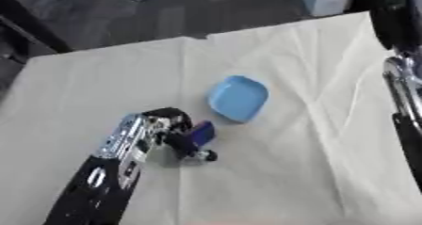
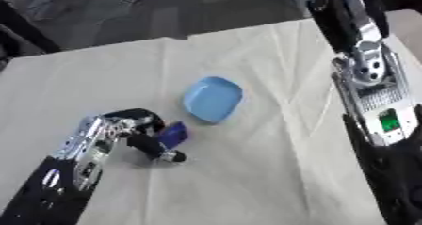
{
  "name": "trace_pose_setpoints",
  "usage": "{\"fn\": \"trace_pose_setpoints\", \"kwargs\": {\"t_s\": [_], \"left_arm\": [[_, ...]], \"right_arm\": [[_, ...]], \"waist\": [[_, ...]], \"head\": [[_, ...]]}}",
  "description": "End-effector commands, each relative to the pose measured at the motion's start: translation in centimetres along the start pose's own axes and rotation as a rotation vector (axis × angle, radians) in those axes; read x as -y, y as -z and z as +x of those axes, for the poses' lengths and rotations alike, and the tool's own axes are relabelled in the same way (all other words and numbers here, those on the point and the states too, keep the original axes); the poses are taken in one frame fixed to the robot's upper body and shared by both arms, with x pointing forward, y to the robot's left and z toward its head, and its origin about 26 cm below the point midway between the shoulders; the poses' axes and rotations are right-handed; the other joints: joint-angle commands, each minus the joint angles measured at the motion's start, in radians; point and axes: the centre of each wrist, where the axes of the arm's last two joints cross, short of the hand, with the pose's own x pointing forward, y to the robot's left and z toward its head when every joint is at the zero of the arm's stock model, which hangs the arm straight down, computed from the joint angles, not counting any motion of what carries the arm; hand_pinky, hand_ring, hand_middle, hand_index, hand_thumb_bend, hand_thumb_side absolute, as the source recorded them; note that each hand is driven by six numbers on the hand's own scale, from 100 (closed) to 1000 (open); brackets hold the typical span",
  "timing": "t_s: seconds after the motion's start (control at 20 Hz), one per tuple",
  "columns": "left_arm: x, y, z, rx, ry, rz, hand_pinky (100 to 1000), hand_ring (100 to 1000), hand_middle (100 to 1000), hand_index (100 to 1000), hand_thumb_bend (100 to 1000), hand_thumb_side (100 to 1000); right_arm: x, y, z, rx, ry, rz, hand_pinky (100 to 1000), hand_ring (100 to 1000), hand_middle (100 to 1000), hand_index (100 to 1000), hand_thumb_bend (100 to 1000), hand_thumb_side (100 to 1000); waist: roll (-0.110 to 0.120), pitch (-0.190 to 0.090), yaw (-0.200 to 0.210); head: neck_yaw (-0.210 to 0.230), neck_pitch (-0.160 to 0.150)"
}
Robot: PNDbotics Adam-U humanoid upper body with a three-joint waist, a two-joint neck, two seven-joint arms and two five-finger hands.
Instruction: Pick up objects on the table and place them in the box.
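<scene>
The left arm comes in from the lower left corner and slants up over the cloth-covered worktop [image 1: 313, 172], its left hand [image 1: 169, 130] bent down toward the surface. The fingers [image 1: 191, 149] curl round a small dark blue object [image 1: 201, 132], whose shape is hard to make out. Just beside it, up and to the right, a light blue dish [image 1: 238, 98] lies on the cloth, apart from the hand. At the right edge the right arm [image 2: 372, 92] is raised; its hand is cut off.
</scene>
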Motion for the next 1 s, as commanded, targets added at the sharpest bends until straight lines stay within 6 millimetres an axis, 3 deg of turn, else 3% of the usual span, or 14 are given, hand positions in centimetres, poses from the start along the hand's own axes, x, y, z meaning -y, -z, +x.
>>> {"fn": "trace_pose_setpoints", "kwargs": {"t_s": [0.05,0.55,0.6,0.65,0.7,0.75,0.8,0.85,0.9,0.95,1.0], "left_arm": [[-0.7,-0.2,0.1,-0.008,0.004,0.009,449,640,757,833,647,633],[-0.7,-0.2,0.0,-0.018,0.015,0.015,409,586,702,784,475,607],[-0.7,-0.3,0.0,-0.019,0.017,0.018,390,563,664,748,395,604],[-0.8,-0.4,0.0,-0.02,0.02,0.022,387,560,661,746,390,604],[-0.8,-0.5,0.0,-0.02,0.022,0.027,343,518,609,697,326,610],[-0.9,-0.6,0.1,-0.02,0.024,0.033,356,530,623,713,344,608],[-1.0,-0.7,0.1,-0.019,0.025,0.038,280,470,550,639,242,618],[-1.1,-0.9,0.1,-0.016,0.026,0.046,288,476,558,647,254,616],[-1.2,-1.1,0.2,-0.012,0.028,0.056,184,392,475,565,100,654],[-1.5,-1.5,0.2,-0.005,0.032,0.07,175,384,469,558,100,658],[-1.7,-1.9,0.3,0.003,0.039,0.085,100,260,356,476,100,678]], "right_arm": [[0.4,0.5,0.6,0.031,-0.014,-0.003,508,417,596,882,100,882],[0.4,0.5,0.7,0.031,-0.014,-0.002,508,416,593,880,100,882],[0.4,0.5,0.7,0.031,-0.014,-0.002,508,416,592,881,100,882],[0.4,0.5,0.6,0.031,-0.015,-0.002,508,416,592,881,100,882],[0.4,0.5,0.6,0.031,-0.015,-0.002,508,416,591,881,100,882],[0.4,0.5,0.7,0.031,-0.015,-0.002,508,416,592,881,100,882],[0.4,0.5,0.7,0.031,-0.015,-0.002,508,416,590,880,100,882],[0.4,0.5,0.7,0.031,-0.015,-0.002,508,416,590,880,100,882],[0.4,0.5,0.6,0.031,-0.015,-0.002,508,416,588,880,100,882],[0.4,0.5,0.6,0.031,-0.015,-0.002,508,416,588,880,100,882],[0.4,0.5,0.6,0.031,-0.016,-0.002,508,416,587,880,100,882]], "waist": [[-0.005,-0.008,-0.001],[-0.005,-0.008,0.0],[-0.005,-0.008,0.0],[-0.005,-0.008,0.0],[-0.005,-0.008,0.0],[-0.005,-0.008,0.0],[-0.005,-0.008,0.0],[-0.005,-0.008,0.0],[-0.005,-0.008,0.001],[-0.005,-0.007,0.001],[-0.005,-0.007,0.001]], "head": [[-0.012,-0.002],[-0.012,-0.002],[-0.012,-0.003],[-0.012,-0.003],[-0.012,-0.003],[-0.013,-0.003],[-0.013,-0.002],[-0.013,-0.002],[-0.014,-0.002],[-0.014,-0.001],[-0.014,-0.001]]}}
